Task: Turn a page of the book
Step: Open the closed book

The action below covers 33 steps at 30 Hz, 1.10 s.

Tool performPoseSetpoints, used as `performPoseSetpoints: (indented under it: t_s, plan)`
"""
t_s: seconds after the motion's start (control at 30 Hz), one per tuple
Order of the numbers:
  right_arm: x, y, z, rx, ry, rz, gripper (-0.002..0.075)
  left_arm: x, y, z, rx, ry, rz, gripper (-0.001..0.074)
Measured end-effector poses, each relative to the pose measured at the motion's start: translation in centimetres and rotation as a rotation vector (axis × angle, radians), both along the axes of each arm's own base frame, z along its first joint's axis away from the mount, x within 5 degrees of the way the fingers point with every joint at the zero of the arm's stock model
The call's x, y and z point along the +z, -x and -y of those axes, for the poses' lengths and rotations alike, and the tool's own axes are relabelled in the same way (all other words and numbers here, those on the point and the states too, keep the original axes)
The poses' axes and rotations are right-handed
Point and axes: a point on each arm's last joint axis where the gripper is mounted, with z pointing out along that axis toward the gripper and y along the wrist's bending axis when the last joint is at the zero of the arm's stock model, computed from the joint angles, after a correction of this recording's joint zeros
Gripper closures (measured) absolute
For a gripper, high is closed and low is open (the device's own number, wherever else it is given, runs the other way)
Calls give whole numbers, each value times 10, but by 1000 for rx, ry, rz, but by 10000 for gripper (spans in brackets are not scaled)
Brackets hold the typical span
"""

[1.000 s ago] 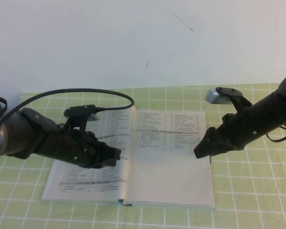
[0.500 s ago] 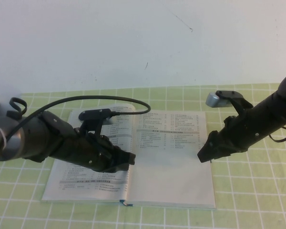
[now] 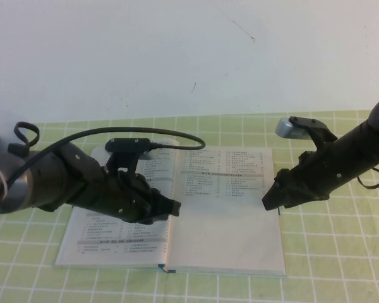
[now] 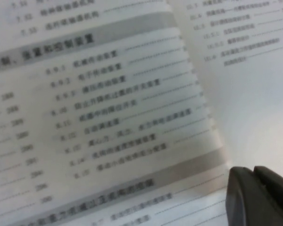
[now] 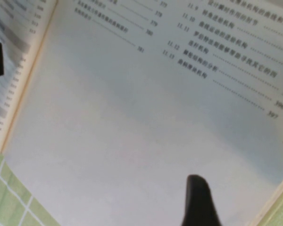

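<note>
Left gripper (image 3: 170,207) fingers pressed together, holding nothing, tip over the book's (image 3: 114,243) left page just beside the spine gutter. Right gripper (image 3: 270,201) finger state: cannot tell; it sits at the right edge of the page (image 3: 224,221), mid-height. Book lies open and flat on the green checked tablecloth (image 3: 328,265), the page flat, blank on its near half.

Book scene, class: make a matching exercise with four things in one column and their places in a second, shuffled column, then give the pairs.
Things:
1. left gripper
2. right gripper
3. book
4. page

Places:
A. lying open on the green checked cloth
B. over the book's left half, near the middle fold
C. the book's right side, lower half blank
D. at the page's outer edge

Pairs: 1-B, 2-D, 3-A, 4-C
</note>
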Motion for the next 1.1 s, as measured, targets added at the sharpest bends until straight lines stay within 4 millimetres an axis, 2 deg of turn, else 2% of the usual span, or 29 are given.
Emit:
performPoseSetpoints:
  t_s: [0.37, 0.73, 1.1]
  plan:
    - [0, 0, 1, 4, 8, 2, 342, -15, -1, -5, 60, -59, -71, 738]
    - [-3, 1, 4, 13, 57, -10, 354, -17, 5, 16, 30, -54, -59, 738]
    - [-21, -1, 2, -28, 34, -64, 354, -17, 4, 16, 31, -54, -60, 738]
